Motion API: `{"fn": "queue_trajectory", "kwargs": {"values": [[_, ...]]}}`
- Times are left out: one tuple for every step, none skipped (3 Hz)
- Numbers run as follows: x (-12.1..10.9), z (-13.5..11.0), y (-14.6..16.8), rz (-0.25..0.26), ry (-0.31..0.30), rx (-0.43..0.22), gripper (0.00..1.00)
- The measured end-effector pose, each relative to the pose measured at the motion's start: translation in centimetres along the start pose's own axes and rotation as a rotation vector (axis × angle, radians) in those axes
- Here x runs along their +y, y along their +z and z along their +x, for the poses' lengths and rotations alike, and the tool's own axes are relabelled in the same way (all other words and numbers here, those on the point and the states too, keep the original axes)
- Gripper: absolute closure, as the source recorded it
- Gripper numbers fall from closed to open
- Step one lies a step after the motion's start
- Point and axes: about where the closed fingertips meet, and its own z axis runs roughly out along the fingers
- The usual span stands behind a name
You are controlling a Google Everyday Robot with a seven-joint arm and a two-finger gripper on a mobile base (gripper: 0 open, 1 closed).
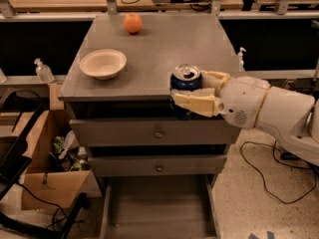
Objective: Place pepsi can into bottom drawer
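Nearest, bottom drawer (159,210): it stood pulled out at the foot of the cabinet, its grey floor showing between low side walls.
Box (45,183): a cardboard box sat on the floor to the left of the cabinet, off the path down.
Upper drawers (158,132): both were shut, their fronts and round knobs lying between the can and the open tray. They looked the likeliest things to clip.
Hand (193,89): reaching in from the right, it was clamped on the can, one finger across the front and the other behind.
Can (185,78): it was upright in that grip, silver top up, at the counter's front edge, well above the tray.
Step in hand: lowering; best to bring the can forward past the drawer fronts, keep it upright, descend straight, and let go only once its base rests.
Counter (169,49): a bowl (103,63) to the left and an orange (132,23) at the back were both well apart from the can.
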Motion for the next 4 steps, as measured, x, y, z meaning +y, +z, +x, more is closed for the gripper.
{"fn": "queue_trajectory", "kwargs": {"values": [[0.7,5.9,2.3,-0.083,-0.041,0.012,1.0],[1.5,12.2,2.2,-0.179,-0.095,-0.027,1.0],[2.7,17.9,1.7,-0.272,-0.141,-0.042,1.0],[4.1,23.4,1.1,-0.334,-0.114,-0.039,1.0]]}}
